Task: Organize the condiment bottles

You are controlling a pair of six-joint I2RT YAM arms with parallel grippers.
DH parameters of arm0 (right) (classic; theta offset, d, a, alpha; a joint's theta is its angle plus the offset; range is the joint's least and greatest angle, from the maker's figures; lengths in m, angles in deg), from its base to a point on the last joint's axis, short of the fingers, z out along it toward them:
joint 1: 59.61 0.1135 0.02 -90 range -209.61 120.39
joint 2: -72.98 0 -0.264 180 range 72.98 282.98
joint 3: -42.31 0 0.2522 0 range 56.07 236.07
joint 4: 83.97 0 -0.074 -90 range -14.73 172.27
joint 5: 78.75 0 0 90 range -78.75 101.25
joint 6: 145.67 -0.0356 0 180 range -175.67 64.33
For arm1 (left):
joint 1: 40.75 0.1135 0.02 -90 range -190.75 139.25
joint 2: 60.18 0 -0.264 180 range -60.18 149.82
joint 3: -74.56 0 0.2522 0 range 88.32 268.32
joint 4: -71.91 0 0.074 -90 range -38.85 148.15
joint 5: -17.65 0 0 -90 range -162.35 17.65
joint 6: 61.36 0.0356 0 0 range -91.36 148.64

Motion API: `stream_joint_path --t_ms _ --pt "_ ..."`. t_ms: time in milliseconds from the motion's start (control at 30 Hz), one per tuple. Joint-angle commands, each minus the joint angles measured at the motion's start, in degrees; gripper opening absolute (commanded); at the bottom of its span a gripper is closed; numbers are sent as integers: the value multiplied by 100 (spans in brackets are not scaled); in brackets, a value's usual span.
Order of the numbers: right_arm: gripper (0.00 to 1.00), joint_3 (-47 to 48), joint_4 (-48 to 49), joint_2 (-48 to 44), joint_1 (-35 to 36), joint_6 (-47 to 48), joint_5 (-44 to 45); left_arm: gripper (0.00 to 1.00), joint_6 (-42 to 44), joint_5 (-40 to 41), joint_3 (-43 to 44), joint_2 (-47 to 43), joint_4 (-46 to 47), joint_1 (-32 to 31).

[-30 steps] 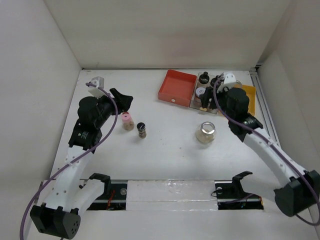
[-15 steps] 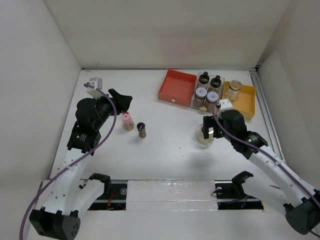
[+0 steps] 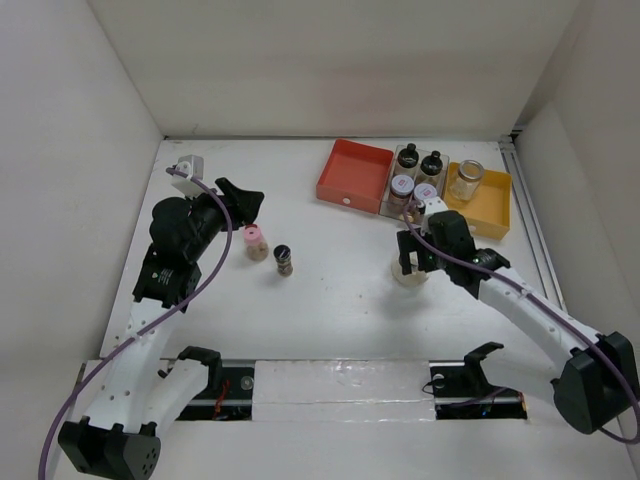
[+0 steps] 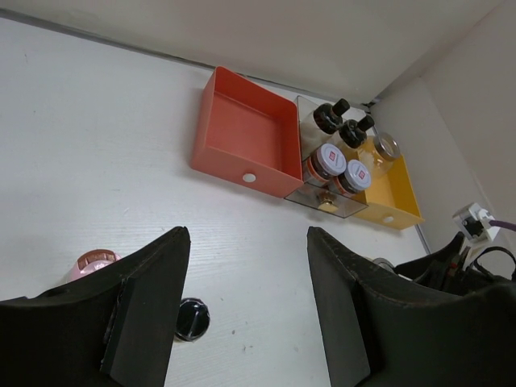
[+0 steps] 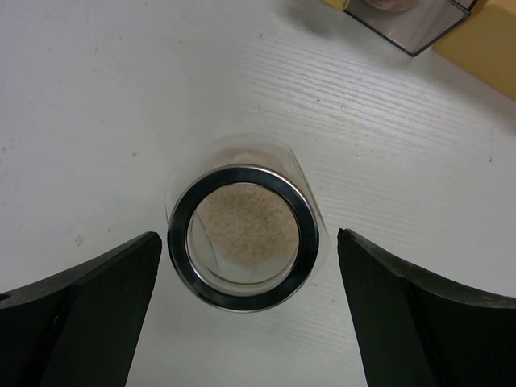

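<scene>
Right gripper (image 3: 413, 262) has come from the clear tray (image 3: 494, 198) at one o'clock over our wide glass jar (image 5: 242, 235), jaws apart; we grasp next.

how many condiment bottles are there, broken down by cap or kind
pink-capped bottle: 1
black-capped spice bottles: 3
short jars with reddish-silver lids: 2
wide clear glass jars: 2
total: 8
</scene>
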Motion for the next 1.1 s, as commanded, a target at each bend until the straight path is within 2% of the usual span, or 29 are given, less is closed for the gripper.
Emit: stream_joint_path --t_ms 0,133,200,233,300,367,500,633,833,867,1067 --pt "95 -21 571 178 -86 122 -109 56 28 -12 54 -44 257 23" --pt "91 -21 764 433 -86 122 -57 56 28 -12 54 -44 257 23" --pt "84 -21 825 486 -139 175 -57 56 28 -12 54 -44 257 23" --pt "75 -21 826 486 -139 175 -57 56 28 -12 54 -44 257 23" --pt "64 -21 826 486 -139 175 -109 56 28 -12 54 -44 257 23" --pt "47 -21 826 391 -139 105 -109 56 28 -12 1 -44 257 23" --pt "47 234 773 -354 -200 -44 21 56 28 -12 1 -44 257 23" --pt "47 655 1009 -1086 -682 -220 566 56 28 -127 1 -44 362 23" --pt "46 1517 1378 -746 -1965 -422 954 56 28 -65 54 8 310 -47" --pt "46 1605 1440 -640 -2358 -492 893 56 28 -65 54 8 310 -47" --pt "46 1930 2082 308 -3381 -1028 472 56 28 -65 54 -44 310 -100"
